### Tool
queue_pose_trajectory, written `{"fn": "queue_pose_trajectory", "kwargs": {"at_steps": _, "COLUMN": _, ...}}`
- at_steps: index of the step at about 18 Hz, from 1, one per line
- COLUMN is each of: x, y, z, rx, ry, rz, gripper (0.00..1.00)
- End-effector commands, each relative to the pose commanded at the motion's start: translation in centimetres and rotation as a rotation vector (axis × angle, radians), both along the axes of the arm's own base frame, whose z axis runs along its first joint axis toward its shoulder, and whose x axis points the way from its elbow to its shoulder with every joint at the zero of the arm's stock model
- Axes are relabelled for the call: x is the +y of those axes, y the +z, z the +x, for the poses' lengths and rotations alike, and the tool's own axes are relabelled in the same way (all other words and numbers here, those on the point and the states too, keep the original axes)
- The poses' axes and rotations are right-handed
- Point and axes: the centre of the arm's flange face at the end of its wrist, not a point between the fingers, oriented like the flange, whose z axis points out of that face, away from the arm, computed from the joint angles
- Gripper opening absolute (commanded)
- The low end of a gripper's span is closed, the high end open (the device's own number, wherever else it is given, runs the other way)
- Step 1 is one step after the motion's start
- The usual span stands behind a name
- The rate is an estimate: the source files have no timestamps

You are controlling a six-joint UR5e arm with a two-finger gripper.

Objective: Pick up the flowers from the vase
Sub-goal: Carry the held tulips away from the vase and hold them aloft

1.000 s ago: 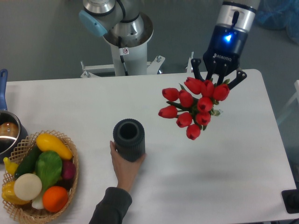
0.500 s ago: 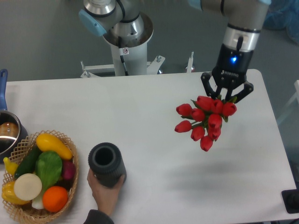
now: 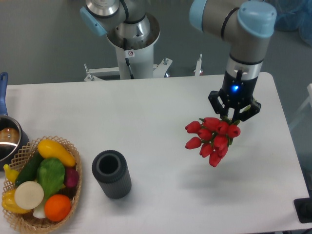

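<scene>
My gripper [image 3: 232,115] is shut on the stems of the flowers [image 3: 211,138], a bunch of red tulip buds that hangs in the air above the right half of the white table [image 3: 161,107]. The buds point down and to the left. The vase [image 3: 111,174], dark grey with ribbed sides, stands upright and empty at the front left of the table, well apart from the flowers.
A wicker basket [image 3: 73,199] of colourful fruit and vegetables sits at the front left corner. A metal pot [image 3: 9,140] with a blue handle [image 3: 3,92] stands at the left edge. The robot's base [image 3: 131,44] is behind the table's far edge.
The gripper has lowered a little with the flowers in it. The hand that moved the vase to the front left has let go and left the view.
</scene>
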Motion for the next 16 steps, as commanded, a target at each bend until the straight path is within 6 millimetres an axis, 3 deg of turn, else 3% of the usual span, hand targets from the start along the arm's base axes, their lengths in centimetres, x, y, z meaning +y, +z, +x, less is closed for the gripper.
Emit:
{"fn": "queue_pose_trajectory", "kwargs": {"at_steps": 8, "x": 0.3, "y": -1.0, "z": 0.6, "rx": -0.002, "ry": -0.027, "rz": -0.099, "gripper": 0.03}}
{"fn": "queue_pose_trajectory", "kwargs": {"at_steps": 16, "x": 1.6, "y": -0.4, "z": 0.7, "rx": -0.008, "ry": -0.067, "rz": -0.173, "gripper": 0.03}}
